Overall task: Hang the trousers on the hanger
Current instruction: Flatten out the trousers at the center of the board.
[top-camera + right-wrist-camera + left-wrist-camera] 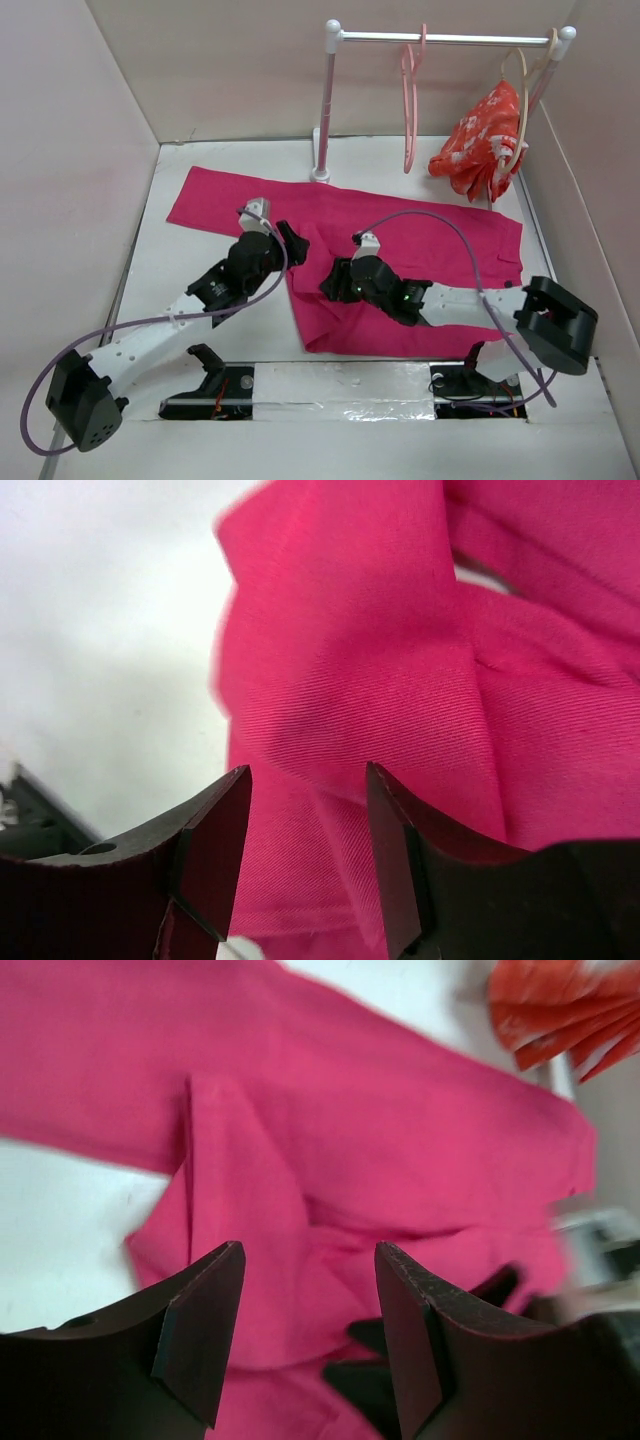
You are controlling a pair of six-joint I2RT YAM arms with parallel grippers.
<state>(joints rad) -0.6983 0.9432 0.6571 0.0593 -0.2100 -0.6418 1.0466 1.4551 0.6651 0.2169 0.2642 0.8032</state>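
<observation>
On the white tabletop (150,280), the magenta trousers (420,245) lie spread out from 10 o'clock across the centre to 3 o'clock, with a bunched fold running toward 6 o'clock. The left jaws hover over that fold's left edge, parted about halfway, with nothing between them. The right jaws sit low over the same fold from the right, also parted. Cloth shows in their gap, but no grip can be seen. At 12 o'clock a rail (450,38) carries the salmon-pink hanger (410,110), bare and well apart from the trousers. At 1 o'clock a red floral garment (480,140) hangs from a beige hanger (522,85).
</observation>
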